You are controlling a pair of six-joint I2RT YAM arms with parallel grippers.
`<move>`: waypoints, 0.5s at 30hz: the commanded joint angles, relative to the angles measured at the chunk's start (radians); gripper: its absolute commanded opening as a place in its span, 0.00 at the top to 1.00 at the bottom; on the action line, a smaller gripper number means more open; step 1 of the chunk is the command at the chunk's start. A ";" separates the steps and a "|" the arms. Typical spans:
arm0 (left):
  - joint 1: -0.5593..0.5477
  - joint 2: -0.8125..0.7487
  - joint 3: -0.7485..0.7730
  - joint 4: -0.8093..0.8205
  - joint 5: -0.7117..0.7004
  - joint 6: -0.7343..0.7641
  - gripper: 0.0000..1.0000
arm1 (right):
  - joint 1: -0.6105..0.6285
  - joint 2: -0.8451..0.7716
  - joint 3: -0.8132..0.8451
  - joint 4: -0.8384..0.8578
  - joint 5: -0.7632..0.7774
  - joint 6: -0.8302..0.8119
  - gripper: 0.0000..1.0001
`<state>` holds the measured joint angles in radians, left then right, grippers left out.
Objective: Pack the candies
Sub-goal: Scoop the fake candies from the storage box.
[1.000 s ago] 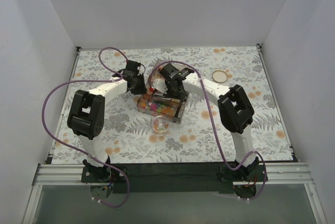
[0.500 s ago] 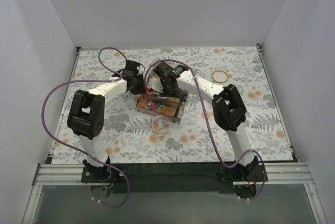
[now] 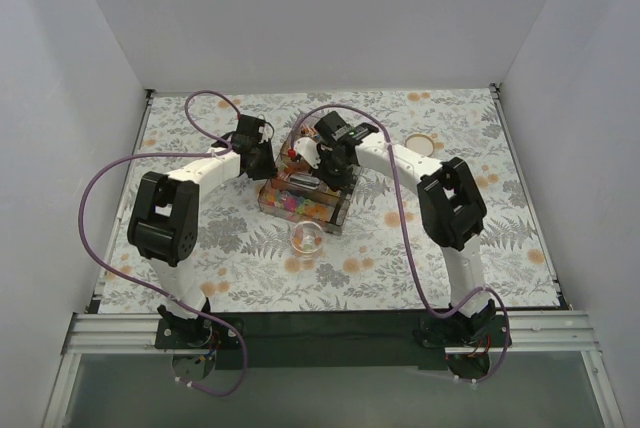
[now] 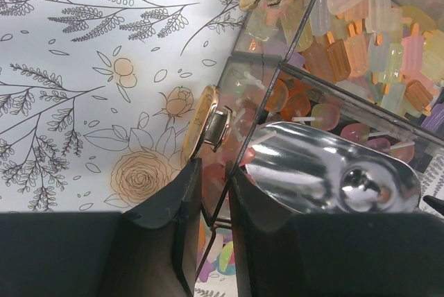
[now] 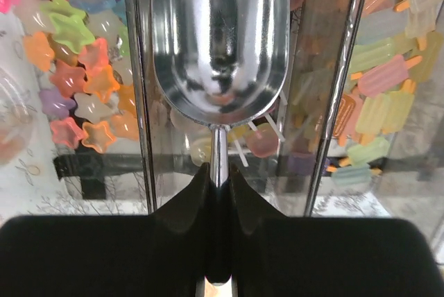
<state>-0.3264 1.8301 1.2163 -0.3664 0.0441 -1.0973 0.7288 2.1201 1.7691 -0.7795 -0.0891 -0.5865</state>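
Note:
A clear compartmented box (image 3: 303, 200) holds the candies: star shapes (image 5: 76, 61), lollipops (image 5: 260, 141) and ice-lolly shapes (image 5: 388, 82) in orange, pink, yellow and green. My left gripper (image 4: 214, 179) at the box's left end (image 3: 266, 166) is shut on a thin clear panel of the box (image 4: 229, 123) that carries gold knobs (image 4: 207, 127). My right gripper (image 5: 218, 172) hangs over the box's right end, shut on the handle of a shiny metal scoop (image 5: 218, 33). The scoop bowl (image 4: 333, 172) looks empty and sits over the middle compartment.
A small clear cup (image 3: 307, 238) with a few sweets stands on the flowered tablecloth just in front of the box. A round lid (image 3: 421, 144) lies at the back right. White walls close in the table on three sides.
My right wrist has swung and shifted back and to the right, carrying the scoop with it. The left arm and the box have stayed put.

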 commanded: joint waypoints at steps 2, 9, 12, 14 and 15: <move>-0.033 -0.003 -0.023 0.070 0.117 -0.070 1.00 | -0.034 -0.132 -0.169 0.397 -0.363 0.109 0.99; -0.030 -0.011 -0.027 0.067 0.096 -0.062 1.00 | -0.049 -0.169 -0.191 0.372 -0.278 0.103 0.99; -0.026 -0.017 -0.034 0.064 0.082 -0.059 1.00 | -0.048 -0.163 -0.133 0.197 -0.183 0.067 0.99; -0.025 -0.018 -0.037 0.064 0.074 -0.059 1.00 | -0.045 -0.173 -0.122 0.076 -0.098 0.056 0.99; -0.025 -0.018 -0.037 0.064 0.074 -0.058 1.00 | -0.045 -0.190 -0.126 0.063 -0.094 0.060 0.99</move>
<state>-0.3321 1.8256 1.1992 -0.3336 0.0505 -1.1095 0.6689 1.9892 1.6028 -0.5777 -0.2371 -0.5091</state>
